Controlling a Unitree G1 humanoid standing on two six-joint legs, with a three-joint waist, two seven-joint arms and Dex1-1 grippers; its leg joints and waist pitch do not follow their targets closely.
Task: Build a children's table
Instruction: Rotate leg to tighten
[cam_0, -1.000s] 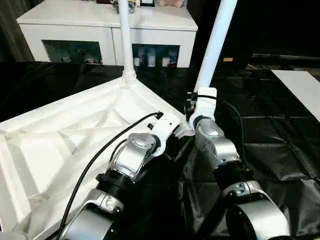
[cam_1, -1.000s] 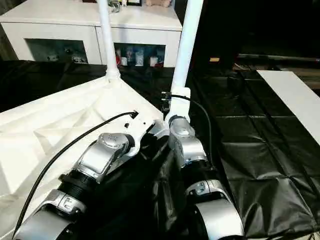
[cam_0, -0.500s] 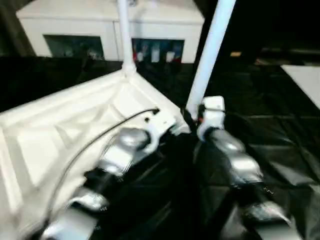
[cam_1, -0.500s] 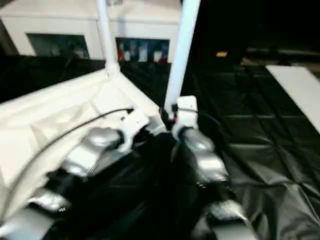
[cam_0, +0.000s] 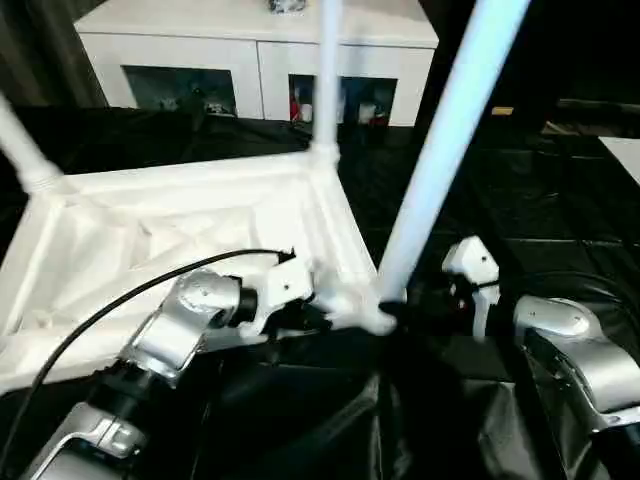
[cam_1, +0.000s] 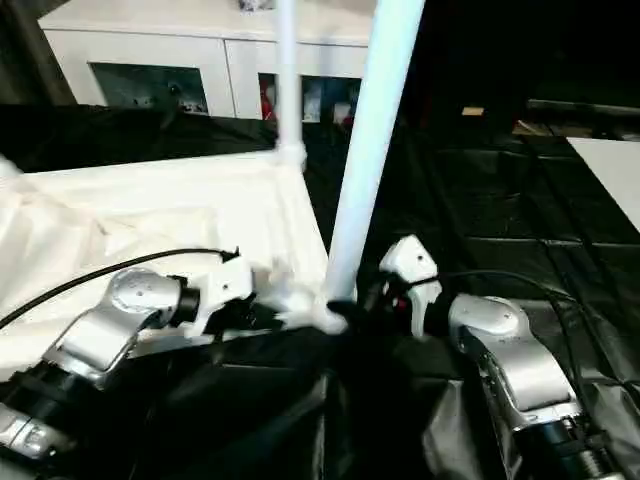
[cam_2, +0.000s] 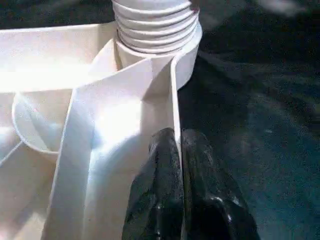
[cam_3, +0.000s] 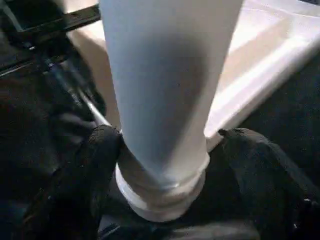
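The white tabletop (cam_0: 150, 230) lies upside down, ribbed underside up. Three tapered white legs stand in its corner sockets: one at the far corner (cam_0: 326, 80), one at the left (cam_0: 20, 150), and a big near leg (cam_0: 440, 150) whose base sits in the near socket (cam_0: 372, 320). My left gripper (cam_2: 180, 150) is shut on the tabletop's rim wall just beside that socket. My right gripper (cam_3: 165, 150) is open, its black fingers (cam_3: 95, 165) on either side of the near leg's base collar, one finger touching it and the other slightly apart.
A white cabinet (cam_0: 260, 60) with glass fronts stands behind the tabletop. A crinkled black sheet (cam_0: 560, 200) covers the ground all around. A flat white board (cam_1: 610, 170) lies at the far right. A black cable (cam_0: 100, 320) runs along my left forearm.
The whole picture has swung, bringing the left leg into view. My right gripper has opened and is now at the near leg's base. The left gripper keeps its hold.
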